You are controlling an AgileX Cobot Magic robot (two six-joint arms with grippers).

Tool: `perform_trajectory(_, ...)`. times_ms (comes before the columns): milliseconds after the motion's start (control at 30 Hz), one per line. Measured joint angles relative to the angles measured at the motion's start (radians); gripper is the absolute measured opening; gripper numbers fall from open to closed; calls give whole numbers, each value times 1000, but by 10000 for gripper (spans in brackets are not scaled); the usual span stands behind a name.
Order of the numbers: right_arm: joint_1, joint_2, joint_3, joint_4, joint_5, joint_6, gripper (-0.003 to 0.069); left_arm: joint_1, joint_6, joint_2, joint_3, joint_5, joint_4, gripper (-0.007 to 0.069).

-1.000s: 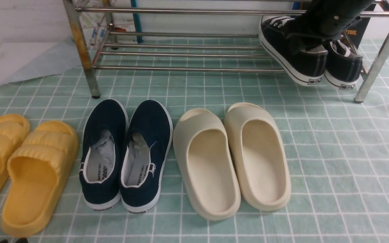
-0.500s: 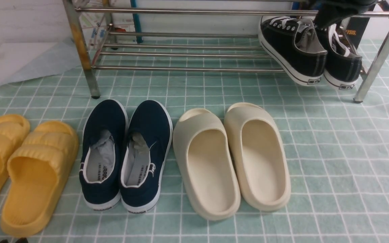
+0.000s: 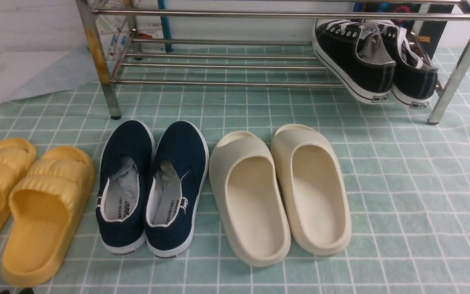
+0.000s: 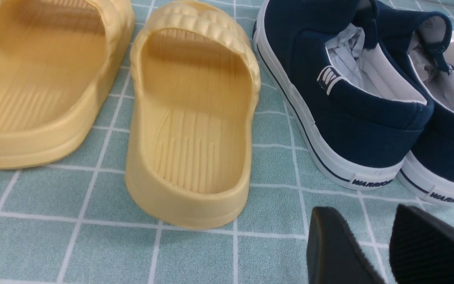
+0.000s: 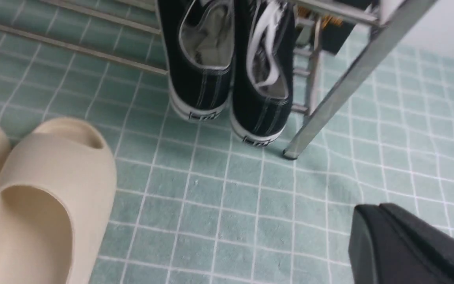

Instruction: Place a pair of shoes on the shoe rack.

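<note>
Right claw (image 5: 373, 236) closed, empty; two black sneakers (image 3: 375, 61) on rack (image 3: 227, 83).

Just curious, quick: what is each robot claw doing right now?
Left gripper: open, holding nothing.
Right gripper: shut, holding nothing.

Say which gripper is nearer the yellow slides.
Left. The left gripper hovers near the yellow slides; the right gripper is over by the shoe rack.

"WARRIOR" stands on the navy slip-ons' (image 4: 353, 118) white heel tabs
</note>
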Motion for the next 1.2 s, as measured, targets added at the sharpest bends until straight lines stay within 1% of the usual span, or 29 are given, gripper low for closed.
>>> perform_trajectory(33,0,-32,15,-6,-17,8,8,0,0,0,0,0,0,239)
perform_trajectory(67,0,-157,150,-22,-76,38,8,0,0,0,0,0,0,239)
perform_trajectory(233,0,-521,492,-31,-226,75,8,0,0,0,0,0,0,239)
perform_trajectory(267,0,-537,506,-31,-233,75,8,0,0,0,0,0,0,239)
perform_trajectory(300,0,-681,634,-33,-307,82,9,0,0,0,0,0,0,239)
perform_trajectory(400,0,-889,809,-36,-436,111,9,0,0,0,0,0,0,239)
perform_trajectory(433,0,-901,820,-36,-445,113,9,0,0,0,0,0,0,239)
perform_trajectory(467,0,-987,897,-41,-505,130,9,0,0,0,0,0,0,239)
perform_trajectory(500,0,-995,906,-41,-512,132,9,0,0,0,0,0,0,239)
perform_trajectory(533,0,-1028,967,-48,-562,140,9,0,0,0,0,0,0,239)
perform_trajectory(600,0,-1039,1020,-51,-615,149,11,0,0,0,0,0,0,239)
perform_trajectory(700,0,-1039,1052,-37,-663,207,14,0,0,0,0,0,0,239)
perform_trajectory(800,0,-1039,1053,-28,-678,264,15,0,0,0,0,0,0,239)
perform_trajectory(900,0,-1039,1053,-28,-687,369,16,0,0,0,0,0,0,239)
perform_trajectory(933,0,-1039,1053,-29,-687,385,17,0,0,0,0,0,0,239)
perform_trajectory(1067,0,-1039,1053,-47,-687,415,20,0,0,0,0,0,0,239)
perform_trajectory(1200,0,-1039,1053,-52,-687,418,23,0,0,0,0,0,0,239)
